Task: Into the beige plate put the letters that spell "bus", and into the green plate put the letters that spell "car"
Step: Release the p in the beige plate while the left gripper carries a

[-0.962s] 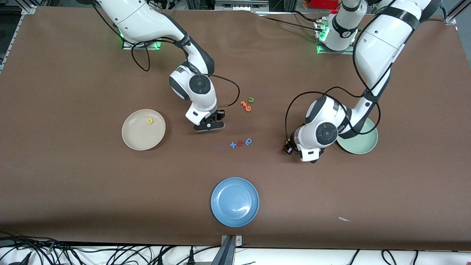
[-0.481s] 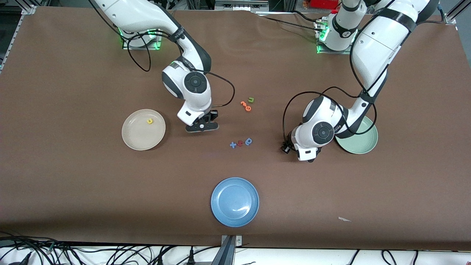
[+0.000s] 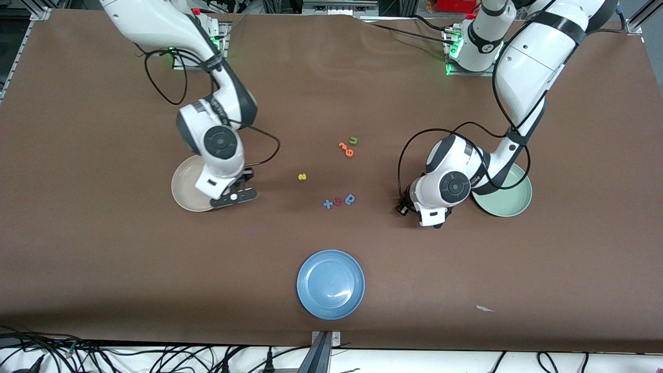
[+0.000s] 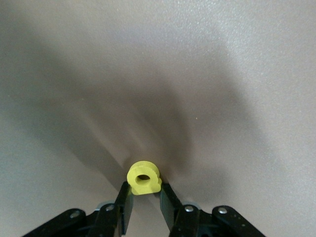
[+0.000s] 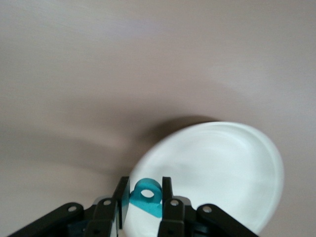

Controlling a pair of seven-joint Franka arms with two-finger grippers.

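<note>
Right hand [image 5: 142,197] clamped on small teal foam "b" [image 5: 146,195] over round beige plate [image 3: 182,187]. Left hand [image 4: 145,197] clamps tiny yellow foam "a" [image 4: 143,177] near mint-green plate [image 3: 510,199]. Risk: shallow pinches; either letter may slip early.

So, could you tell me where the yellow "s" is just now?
The yellow "s" lies on the bare table, between the beige plate and the blue-and-red letter row, slightly farther from the front camera than that row.

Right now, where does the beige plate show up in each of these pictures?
Front view: the beige plate sits toward the right arm's end of the table, partly hidden by that arm.
Right wrist view: it lies below the right gripper, which grips a teal letter.
Left wrist view: not in it.
Shared landmark: the brown table.
</note>
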